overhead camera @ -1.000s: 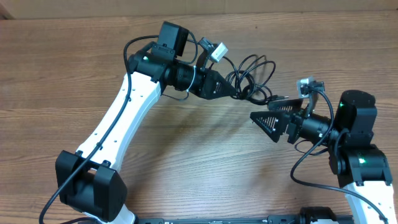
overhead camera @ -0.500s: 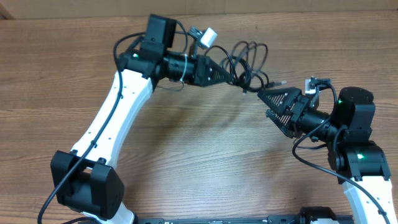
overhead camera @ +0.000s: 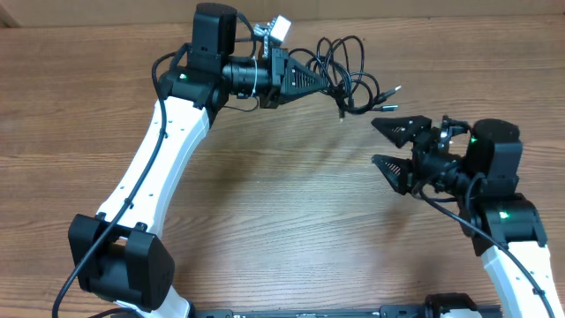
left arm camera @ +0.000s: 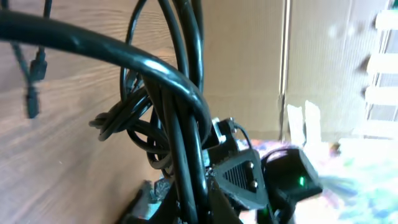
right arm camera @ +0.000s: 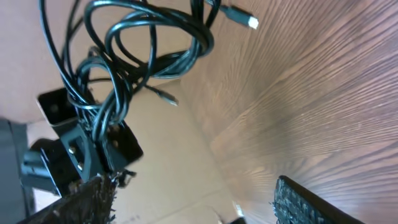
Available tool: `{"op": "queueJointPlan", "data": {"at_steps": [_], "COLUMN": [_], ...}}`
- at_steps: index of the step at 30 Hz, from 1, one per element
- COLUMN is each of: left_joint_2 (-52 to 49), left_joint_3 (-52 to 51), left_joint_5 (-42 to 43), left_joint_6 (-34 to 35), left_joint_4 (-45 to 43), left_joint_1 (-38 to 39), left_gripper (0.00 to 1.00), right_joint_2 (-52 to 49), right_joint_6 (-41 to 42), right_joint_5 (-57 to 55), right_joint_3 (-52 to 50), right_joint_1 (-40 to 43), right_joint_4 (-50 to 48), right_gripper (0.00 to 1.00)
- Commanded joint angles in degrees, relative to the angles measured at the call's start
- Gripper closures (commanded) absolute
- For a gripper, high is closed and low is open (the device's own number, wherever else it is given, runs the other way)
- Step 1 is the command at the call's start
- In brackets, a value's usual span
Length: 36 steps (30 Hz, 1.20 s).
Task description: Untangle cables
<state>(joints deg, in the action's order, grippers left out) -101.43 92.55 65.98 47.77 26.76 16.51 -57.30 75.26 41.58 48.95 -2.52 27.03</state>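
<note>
Black cables (overhead camera: 346, 64) hang knotted at the wooden table's (overhead camera: 265, 221) far side, clamped in the left gripper (overhead camera: 329, 86). The right gripper (overhead camera: 388, 143) hovers nearby, fingers wide and empty, seemingly ready to tug a strand free.

no legible text, no brand marks, no numbers, no signs in any view

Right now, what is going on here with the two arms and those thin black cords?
The left gripper is shut on a tangled bundle of thin black cables and holds it at the far side of the wooden table. Loops and plug ends stick out of the bundle. The right gripper is open, close to the bundle, but touches no cable. The cables are not yet untangled.
</note>
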Motion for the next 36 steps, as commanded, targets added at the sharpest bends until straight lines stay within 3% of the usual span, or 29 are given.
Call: {"op": "queueJointPlan", "data": {"at_steps": [1,4,12,18,36], "left_joint_2": [0.0,0.0,0.0,0.0,0.0], "left_joint_3": [1.5,1.5,1.5,1.5,1.5], "left_joint_5": [-2.3,-4.3,-5.7,-10.5,-13.0], "left_joint_6": [10.8,16.8,32.4,41.2,46.5], "left_joint_4": [-0.3,0.0,0.0,0.0,0.5], "left_joint_1": [1.5,2.4,4.3,7.9,10.2], "left_gripper": [0.96,0.96,0.96,0.96,0.96], "right_joint_2": [0.0,0.0,-2.5,-6.3,-7.5], "right_joint_6": [11.7,18.1,30.3,35.8,37.3], "right_joint_5": [-6.6,-10.7,-14.1,-14.7,-18.1], "right_joint_3": [1.3,1.3,1.3,1.3,1.3], "right_joint_1": [-3.6,-5.4,-6.5,-6.5,-6.5], "right_joint_4": [-4.8,-6.0,-6.0,-9.0,-11.8], "right_gripper": [0.22,0.3,0.41,0.42,0.62]}}
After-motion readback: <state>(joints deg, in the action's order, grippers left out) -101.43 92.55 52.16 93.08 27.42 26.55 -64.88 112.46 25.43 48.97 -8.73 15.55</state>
